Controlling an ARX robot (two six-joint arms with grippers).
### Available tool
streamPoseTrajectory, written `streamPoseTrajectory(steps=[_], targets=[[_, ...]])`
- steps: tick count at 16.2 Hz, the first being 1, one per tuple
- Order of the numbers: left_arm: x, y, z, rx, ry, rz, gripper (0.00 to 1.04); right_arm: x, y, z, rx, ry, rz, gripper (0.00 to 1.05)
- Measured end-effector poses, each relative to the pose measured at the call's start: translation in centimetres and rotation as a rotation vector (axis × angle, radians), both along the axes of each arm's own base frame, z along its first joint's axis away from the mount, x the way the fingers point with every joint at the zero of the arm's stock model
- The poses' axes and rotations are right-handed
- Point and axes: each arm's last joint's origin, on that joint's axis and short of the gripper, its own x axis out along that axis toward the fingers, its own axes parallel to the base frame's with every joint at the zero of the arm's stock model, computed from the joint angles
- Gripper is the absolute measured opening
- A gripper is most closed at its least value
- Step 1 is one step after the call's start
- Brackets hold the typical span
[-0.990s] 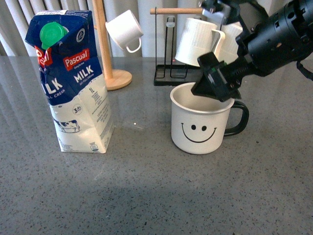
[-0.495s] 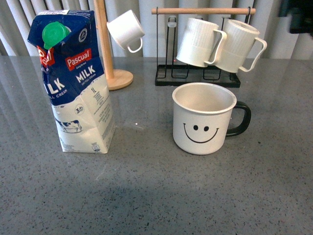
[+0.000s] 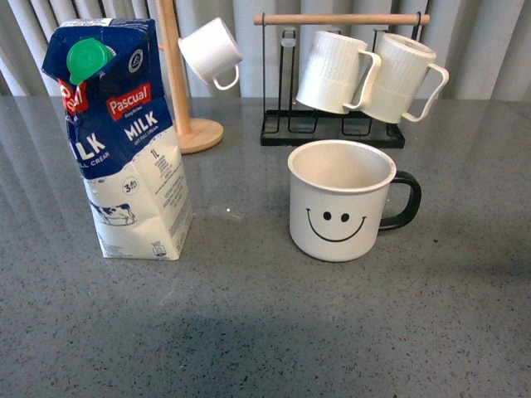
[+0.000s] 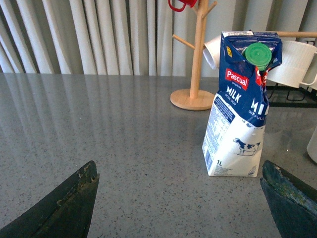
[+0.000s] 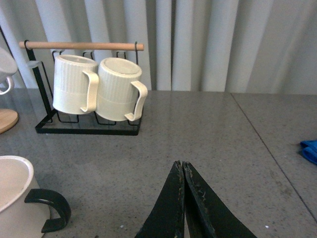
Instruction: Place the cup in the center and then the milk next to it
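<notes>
The cup (image 3: 340,201), white with a black smiley face and black handle, stands upright on the grey table (image 3: 265,332) near the middle, its handle to the right. The milk (image 3: 124,137), a blue-and-white Pascual carton with a green cap, stands upright to the cup's left with a gap between them. Neither gripper shows in the front view. In the left wrist view my left gripper (image 4: 181,173) is open, nothing between its fingers, and the milk (image 4: 240,104) stands ahead of it. My right gripper (image 5: 181,166) is shut and empty, with the cup (image 5: 17,198) off to its side.
A black rack with a wooden bar (image 3: 340,18) holds two ribbed white mugs (image 3: 365,73) behind the cup. A wooden mug tree (image 3: 178,75) carries a small white cup (image 3: 211,51) behind the milk. Something blue (image 5: 309,150) lies at the edge of the right wrist view.
The right arm, which reached over the cup's rim one second ago, has pulled up and out of the front view. The cup stands free in the same spot. The milk has not moved.
</notes>
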Motion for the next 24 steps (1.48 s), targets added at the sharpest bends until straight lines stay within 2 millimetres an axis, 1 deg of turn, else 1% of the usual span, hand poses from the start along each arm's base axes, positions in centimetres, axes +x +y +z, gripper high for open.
streamPoseTrajectory(steps=[1,3,4,5,9,10,11,13,16,17,24], targets=[[0.0,0.0,0.0,0.000,0.000,0.000,0.98,-0.9,-0.3,-0.1,0.002,-0.011,-0.005,0.02],[0.0,0.0,0.0,0.000,0.000,0.000,0.98,-2.6,-0.6,-1.2,0.002,0.008,0.006,0.02],[0.0,0.0,0.0,0.000,0.000,0.000,0.98,-3.4,-1.4,-1.6,0.002,0.013,0.019,0.02],[0.0,0.0,0.0,0.000,0.000,0.000,0.98,-4.0,-1.9,-1.6,0.003,0.004,-0.008,0.02],[0.0,0.0,0.0,0.000,0.000,0.000,0.98,-6.3,-1.9,-2.3,0.005,0.004,-0.003,0.02],[0.0,0.0,0.0,0.000,0.000,0.000,0.98,-6.7,-1.9,-2.5,0.005,0.005,-0.004,0.02],[0.0,0.0,0.0,0.000,0.000,0.000,0.98,-7.1,-1.9,-2.8,0.005,-0.033,-0.004,0.02],[0.0,0.0,0.0,0.000,0.000,0.000,0.98,-7.6,-1.9,-3.8,0.006,0.033,-0.004,0.02],[0.0,0.0,0.0,0.000,0.000,0.000,0.98,-8.3,-1.9,-3.2,0.006,-0.009,-0.003,0.02],[0.0,0.0,0.0,0.000,0.000,0.000,0.98,-8.8,-1.9,-3.0,0.006,-0.011,-0.003,0.02],[0.0,0.0,0.0,0.000,0.000,0.000,0.98,-10.1,-1.9,-2.7,0.005,-0.021,-0.003,0.02]])
